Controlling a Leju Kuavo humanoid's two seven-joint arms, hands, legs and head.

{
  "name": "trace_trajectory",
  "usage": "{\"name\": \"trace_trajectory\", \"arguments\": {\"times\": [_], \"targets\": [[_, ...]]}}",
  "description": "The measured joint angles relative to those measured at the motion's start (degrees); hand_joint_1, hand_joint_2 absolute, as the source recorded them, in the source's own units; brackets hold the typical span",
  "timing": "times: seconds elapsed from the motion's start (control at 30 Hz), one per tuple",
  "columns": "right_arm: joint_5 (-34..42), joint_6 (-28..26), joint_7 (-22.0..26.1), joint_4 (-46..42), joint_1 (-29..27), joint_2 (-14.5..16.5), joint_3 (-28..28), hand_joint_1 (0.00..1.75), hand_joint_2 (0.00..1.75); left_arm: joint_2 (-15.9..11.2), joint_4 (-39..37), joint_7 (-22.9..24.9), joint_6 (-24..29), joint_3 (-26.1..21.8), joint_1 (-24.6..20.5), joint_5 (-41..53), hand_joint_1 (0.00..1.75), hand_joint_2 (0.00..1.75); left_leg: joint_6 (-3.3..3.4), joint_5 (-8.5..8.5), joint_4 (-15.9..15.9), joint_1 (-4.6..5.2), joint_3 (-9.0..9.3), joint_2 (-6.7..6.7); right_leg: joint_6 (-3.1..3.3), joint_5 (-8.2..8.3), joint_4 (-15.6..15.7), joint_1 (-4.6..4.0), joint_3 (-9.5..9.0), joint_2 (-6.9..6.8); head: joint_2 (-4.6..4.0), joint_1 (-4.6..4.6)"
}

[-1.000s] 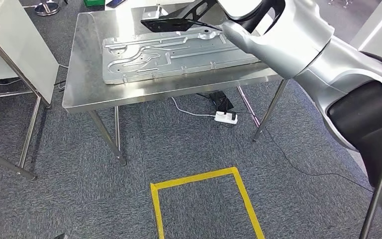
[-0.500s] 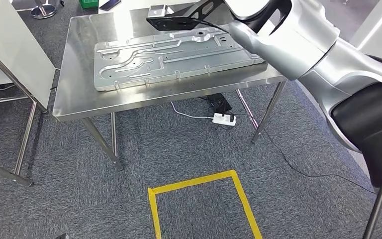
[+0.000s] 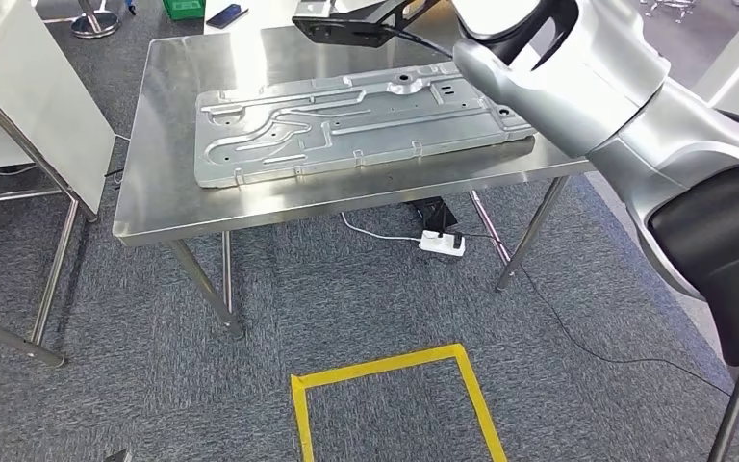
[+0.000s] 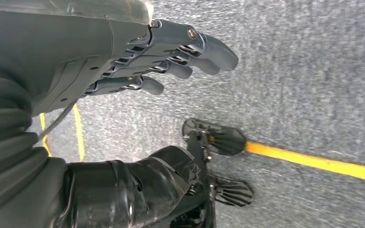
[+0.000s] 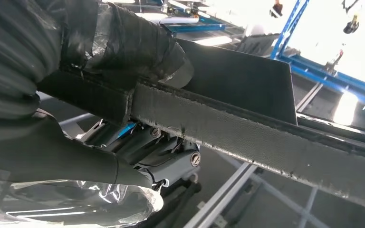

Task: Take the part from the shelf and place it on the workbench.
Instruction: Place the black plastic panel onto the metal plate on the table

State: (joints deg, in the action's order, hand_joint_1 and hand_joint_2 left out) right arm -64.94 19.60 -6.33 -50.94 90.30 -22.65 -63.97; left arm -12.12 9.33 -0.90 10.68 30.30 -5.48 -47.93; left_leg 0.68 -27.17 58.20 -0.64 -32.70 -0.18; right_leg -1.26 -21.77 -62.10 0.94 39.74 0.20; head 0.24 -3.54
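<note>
Seen from the head view, a steel workbench (image 3: 154, 207) carries a long embossed metal plate (image 3: 346, 120) lying lengthwise across it; a black flat part (image 3: 346, 29) is held above the far edge, long axis roughly across the bench, past the silver right arm (image 3: 577, 87). A power strip (image 3: 440, 243) and yellow tape square (image 3: 390, 371) are seen on grey carpet. In the left wrist view, the left hand (image 4: 171, 66) is empty, fingers loosely extended over carpet. In the right wrist view, the right hand (image 5: 138, 142) is clamped on the part's rough dark edge.
</note>
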Motion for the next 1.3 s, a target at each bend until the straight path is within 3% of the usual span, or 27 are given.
{"name": "trace_trajectory", "arguments": {"times": [0.03, 0.13, 0.2, 0.3, 0.37, 0.4, 0.47, 0.5, 0.53, 0.63, 0.7, 0.77, 0.83, 0.9, 0.97, 1.0, 1.07, 1.2, 1.23, 1.3], "targets": [[0.0, -0.1, -0.1, -0.1, 0.0, -0.1, 0.1, 1.75, 1.75, 0.0, 0.0, 0.0, 0.0, 0.0, -0.1, 0.0, 0.0, 1.75, -0.35, -0.34, 0.2, 0.09, -0.02, 0.06, 0.29, 0.19, 1.6, -0.12, -0.65, -0.01, 0.0, 0.03], [0.0, -0.3, -0.4, -0.4, -0.2, -0.3, 0.2, 1.75, 1.75, 0.0, 0.0, 0.0, 0.0, 0.1, -0.3, 0.1, 0.0, 1.75, -1.14, -1.0, 0.3, 0.01, 0.03, 0.46, 1.62, -0.59, 2.1, -0.29, -0.97, 0.62, 0.0, 0.09], [-0.1, -0.3, -0.4, -0.5, -0.2, -0.5, 0.5, 1.75, 1.75, 0.1, 0.0, 0.0, 0.0, 0.1, -0.3, 0.1, 0.0, 1.75, -1.53, -2.45, 2.9, -0.09, -1.03, 0.59, 2.37, -0.87, 2.3, -0.16, -1.54, 1.19, 0.0, 0.13], [-0.4, -0.5, -0.3, -0.7, -0.4, -0.5, 1.0, 1.75, 1.75, 0.1, 0.0, 0.0, 0.0, 0.1, -0.5, 0.1, 0.0, 1.75, -1.75, -5.61, 13.6, -0.15, -7.21, 0.55, 3.11, -1.43, 2.4, -0.34, -2.23, 2.31, 0.0, 0.17], [-0.6, -0.5, -0.1, -0.7, -0.8, -0.5, 1.0, 1.75, 1.75, 0.2, 0.0, 0.0, 0.0, 0.1, -0.4, 0.0, 0.0, 1.75, -1.56, -4.52, 16.8, -0.08, -10.53, 0.51, 3.34, -1.96, 2.4, -0.67, -2.88, 3.02, 0.0, 0.16], [-0.8, -0.6, 0.0, -0.8, -0.9, -0.5, 1.0, 1.75, 1.75, 0.3, 0.0, 0.0, 0.0, 0.1, -0.4, 0.0, 0.0, 1.75, -1.26, -2.23, 15.0, 0.02, -10.63, 0.46, 3.38, -2.34, 2.4, -0.86, -3.43, 3.3, 0.0, 0.17], [-1.2, -0.5, 0.5, -0.8, -0.9, -0.5, 1.0, 1.75, 1.75, 0.3, 0.0, 0.0, 0.0, 0.2, -0.4, -0.1, 0.0, 1.75, -0.23, 3.12, 7.8, 0.42, -8.54, 0.14, 3.39, -3.17, 2.4, -1.1, -4.59, 3.75, 0.0, 0.09], [-1.4, -0.5, 0.8, -0.9, -0.8, -0.5, 1.0, 1.75, 1.75, 0.3, 0.0, 0.0, 0.0, 0.2, -0.4, -0.2, 0.0, 1.75, 0.34, 4.95, 4.4, 0.71, -7.28, -0.06, 3.27, -3.5, 2.4, -1.16, -4.96, 3.99, 0.0, 0.04], [-1.6, -0.5, 1.0, -1.0, -0.7, -0.5, 1.0, 1.75, 1.75, 0.3, 0.0, 0.0, 0.0, 0.2, -0.4, -0.2, 0.0, 1.75, 0.8, 5.43, 2.2, 0.96, -6.31, -0.2, 3.07, -3.71, 2.5, -1.05, -5.05, 4.16, 0.0, 0.03], [-1.9, -0.4, 1.5, -1.1, -0.8, -0.5, 1.0, 1.75, 1.75, 0.3, 0.0, -0.1, 0.0, 0.2, -0.4, -0.3, 0.0, 1.75, 1.27, 4.6, -0.3, 1.11, -4.87, -0.11, 2.2, -4.12, 2.7, -0.81, -4.99, 4.2, 0.0, 0.07], [-2.0, -0.5, 1.6, -1.1, -0.7, -0.6, 1.1, 1.75, 1.75, 0.3, 0.0, -0.2, 0.0, 0.3, -0.3, -0.4, 0.0, 1.75, 1.44, 4.55, -1.3, 0.76, -3.86, 0.07, 1.66, -5.13, 1.1, -0.92, -4.42, 2.77, 0.0, -0.16], [-2.1, -0.5, 1.7, -1.1, -0.7, -0.6, 1.1, 1.75, 1.75, 0.4, 0.0, -0.2, 0.0, 0.3, -0.3, -0.4, 0.0, 1.75, 1.71, 4.21, -1.8, 0.6, -2.91, 0.22, 1.19, -7.46, -4.6, -0.81, -1.57, 1.11, 0.0, -0.34], [-2.1, -0.5, 1.8, -1.1, -0.8, -0.6, 1.1, 1.75, 1.75, 0.5, 0.0, -0.2, 0.0, 0.3, -0.3, -0.4, 0.0, 1.75, 1.75, 3.51, -1.7, 0.47, -2.19, 0.35, 0.7, -9.06, -11.3, -0.34, 2.7, 0.54, 0.0, -0.37], [-2.1, -0.4, 2.0, -1.1, -1.0, -0.6, 1.1, 1.75, 1.75, 0.7, 0.0, -0.2, 0.0, 0.3, -0.2, -0.4, 0.0, 1.75, 1.36, 2.56, -1.2, 0.14, -1.5, 0.42, 0.15, -6.86, -11.6, 0.22, 4.21, 0.36, 0.0, -0.41], [-2.1, -0.2, 2.1, -1.1, -1.0, -0.6, 1.1, 1.75, 1.75, 0.7, 0.0, -0.2, 0.0, 0.3, 0.0, -0.4, 0.0, 1.75, 0.62, 1.31, -0.2, -0.26, -1.03, 0.41, -0.44, -2.41, -4.9, 0.66, 2.02, 0.07, 0.0, -0.43], [-2.0, -0.2, 2.1, -1.1, -1.0, -0.5, 1.1, 1.75, 1.75, 0.7, 0.0, -0.2, 0.0, 0.3, 0.0, -0.4, 0.0, 1.75, 0.16, 0.65, 0.4, -0.28, -1.03, 0.41, -0.54, -1.13, -1.7, 0.71, 0.76, -0.04, 0.0, -0.44], [-1.7, -0.2, 2.1, -1.3, -1.2, -0.4, 1.1, 1.75, 1.75, 0.6, 0.0, -0.1, 0.0, 0.4, 0.0, -0.4, 0.0, 1.75, -0.54, -0.1, 1.1, -0.16, -1.18, 0.45, -0.02, -0.94, 0.8, 0.5, -0.4, -0.08, 0.0, -0.37], [-1.3, -0.4, 1.8, -1.4, -2.6, -0.3, 1.1, 1.75, 1.75, 0.6, 0.0, 0.0, 0.0, 0.5, 0.0, -0.4, 0.0, 1.75, -1.35, -1.08, 1.8, -0.32, -1.11, 0.57, 1.72, -1.56, 1.1, 0.3, -1.01, 0.19, 0.0, -0.2], [-1.3, -0.5, 1.7, -1.4, -2.8, -0.3, 1.2, 1.75, 1.75, 0.6, 0.0, 0.0, 0.0, 0.5, 0.0, -0.4, 0.0, 1.75, -1.51, -2.0, 3.5, -0.34, -1.9, 0.56, 2.06, -1.71, 1.2, 0.35, -1.3, 0.21, 0.0, -0.17], [-1.3, -0.7, 1.6, -1.5, -3.2, -0.2, 1.2, 1.75, 1.75, 0.6, 0.0, 0.0, -0.1, 0.6, -0.1, -0.4, 0.0, 1.75, -1.67, -4.63, 10.5, -0.37, -5.68, 0.54, 2.61, -2.09, 1.3, 0.19, -1.79, 0.36, 0.0, -0.14]]}}
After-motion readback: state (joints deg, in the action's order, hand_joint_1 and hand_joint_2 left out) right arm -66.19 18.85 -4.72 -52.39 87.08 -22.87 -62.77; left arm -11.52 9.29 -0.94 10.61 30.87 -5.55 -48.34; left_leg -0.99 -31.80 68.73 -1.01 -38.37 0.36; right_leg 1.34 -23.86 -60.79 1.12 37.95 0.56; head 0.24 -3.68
